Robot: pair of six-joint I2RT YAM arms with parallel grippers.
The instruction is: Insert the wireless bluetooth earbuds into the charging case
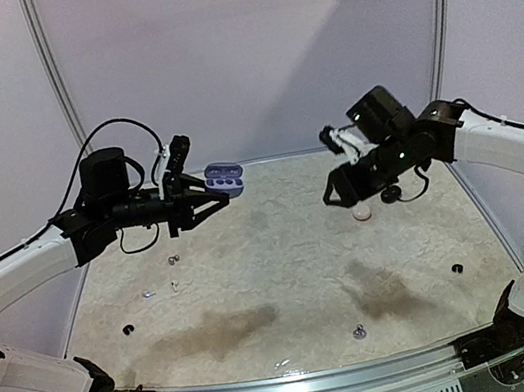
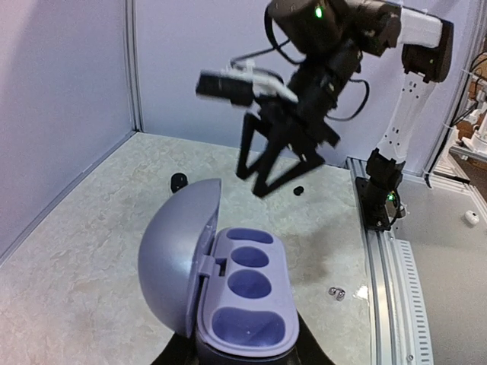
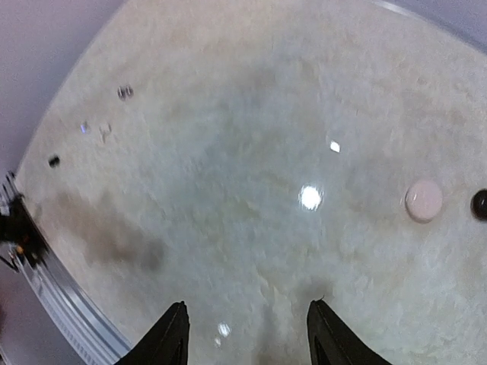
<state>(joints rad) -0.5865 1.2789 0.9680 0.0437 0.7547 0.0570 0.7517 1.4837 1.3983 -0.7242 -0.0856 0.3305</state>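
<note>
Earbuds [image 1: 174,259] lie loose on the mottled table [image 1: 272,255]. A few tiny ones sit left of centre, below the left arm. What looks like a silvery pair [image 1: 359,331] rests near the front edge, though all are too small to make out clearly. The left gripper [image 1: 203,194] is clamped on the lilac charging case [image 2: 243,296] and holds it in the air above the far left of the table. The case's lid is swung fully back and its four wells are empty. The right gripper [image 3: 247,334] hangs above the far right of the table, its fingers spread with nothing between them. A pale round disc [image 3: 424,201] lies on the table near it.
</note>
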